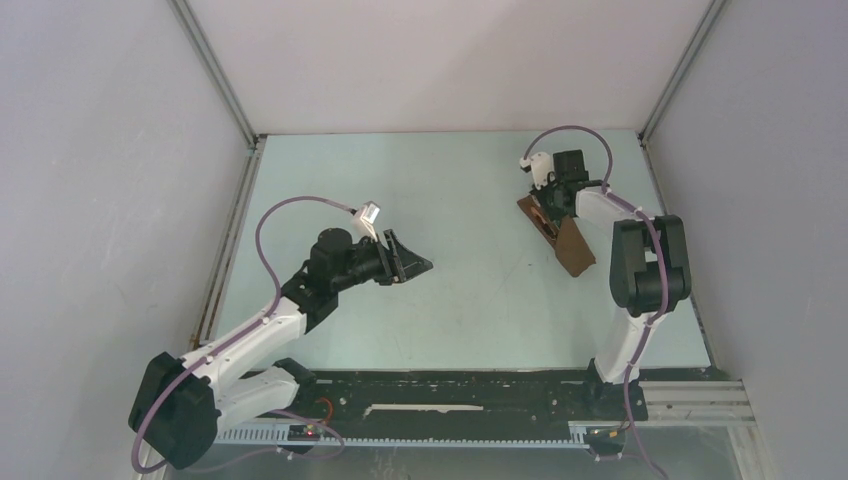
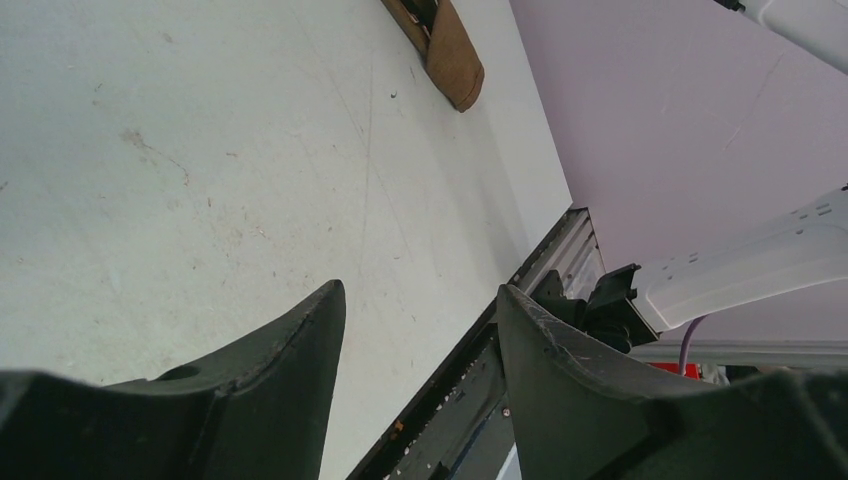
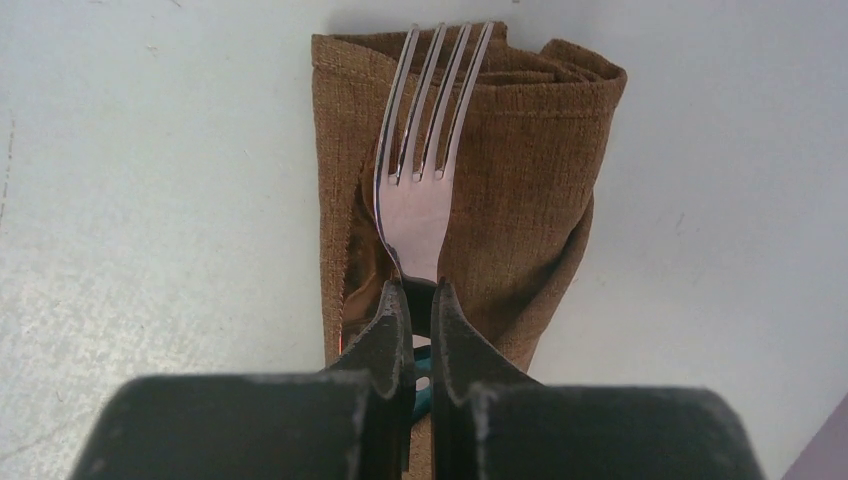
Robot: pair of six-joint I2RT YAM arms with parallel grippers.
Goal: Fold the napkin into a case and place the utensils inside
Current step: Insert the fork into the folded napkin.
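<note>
The handle of the fork point(image 3: 424, 195) disappears behind the right gripper point(image 3: 419, 300), which also covers the near end of the napkin point(image 3: 525, 185). The left wrist view's top edge cuts the napkin off. From above, the fork probably lies under the gripper, too small to tell.

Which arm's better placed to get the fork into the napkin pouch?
Right. The right gripper is shut on the fork, directly over the folded napkin. The left gripper is open, empty and well away from it.
</note>
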